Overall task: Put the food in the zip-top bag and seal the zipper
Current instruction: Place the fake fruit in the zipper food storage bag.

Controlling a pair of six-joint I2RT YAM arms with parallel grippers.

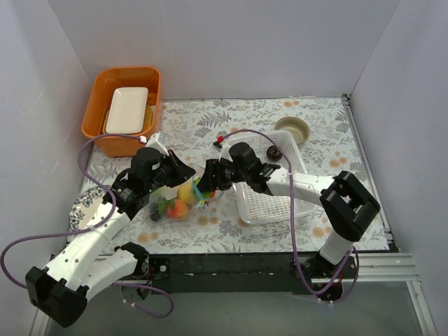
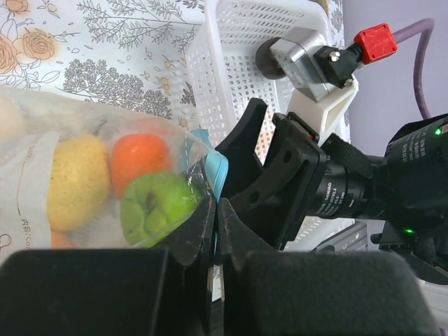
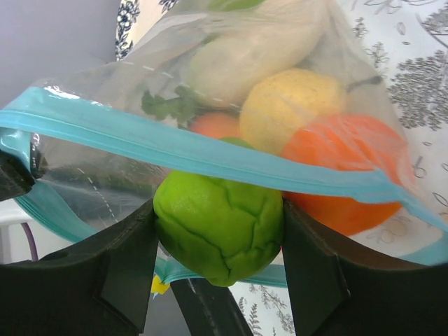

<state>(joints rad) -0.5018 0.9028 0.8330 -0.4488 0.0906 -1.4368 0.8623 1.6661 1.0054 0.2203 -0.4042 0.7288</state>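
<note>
Your left gripper [image 2: 215,210], fully closed, is pinching the food-filled bag [image 1: 176,201] by its teal zipper [image 3: 210,150], just left of the white basket [image 1: 269,204] on the table [image 1: 210,238], while your right gripper [image 3: 218,210], jaws spread wide, is clasping the green fruit [image 3: 210,234] at the bag's mouth.

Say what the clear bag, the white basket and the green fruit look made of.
Zip-top bag: thin clear plastic film, glossy, crinkled. White basket: rigid moulded plastic, perforated walls. Green toy fruit: probably soft foam or rubber, matte, creased skin.

Food [image 2: 77,182] inside bag [image 2: 28,140], left of basket [image 1: 266,203]
</note>
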